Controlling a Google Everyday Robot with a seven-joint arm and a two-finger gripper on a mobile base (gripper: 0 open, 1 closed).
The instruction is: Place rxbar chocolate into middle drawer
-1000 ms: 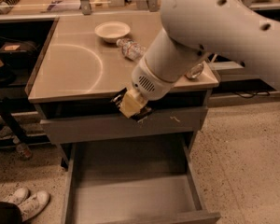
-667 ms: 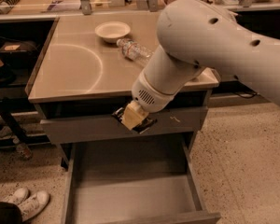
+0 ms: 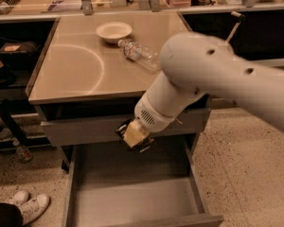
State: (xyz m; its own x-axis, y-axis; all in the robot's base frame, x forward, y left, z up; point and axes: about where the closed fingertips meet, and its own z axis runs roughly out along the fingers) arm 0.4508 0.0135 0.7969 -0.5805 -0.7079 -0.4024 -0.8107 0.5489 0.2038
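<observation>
At the far left a pair of pale shoes (image 3: 26,206) rests on the speckled floor, well clear of the work. The counter (image 3: 71,74) carries a shallow bowl (image 3: 113,31) near its back edge and, just to the right of it, a clear bottle (image 3: 139,56) lying on its side; neither has a part in this job. Below the counter's front edge runs a closed drawer front (image 3: 85,130), and under that the open drawer (image 3: 132,200) is pulled well out, its smooth grey floor bare. The hand (image 3: 135,137) hangs in front of that closed drawer front, just above the back of the open drawer and a little left of its middle. It looks clamped nearly shut on a flat dark thing that sticks out on either side of the pale fingers (image 3: 132,132), which I take to be the chocolate bar (image 3: 121,127). The bar is therefore in the air, not yet in the drawer, and touches nothing but the hand. To the right the thick white arm (image 3: 213,74) slopes up and away, hiding the counter's right corner. The step in hand appears to be the carry-over to the drawer, close to done. The next move probably calls for lowering the hand into the drawer, staying clear of the front above, then letting the bar go low enough to land flat.
</observation>
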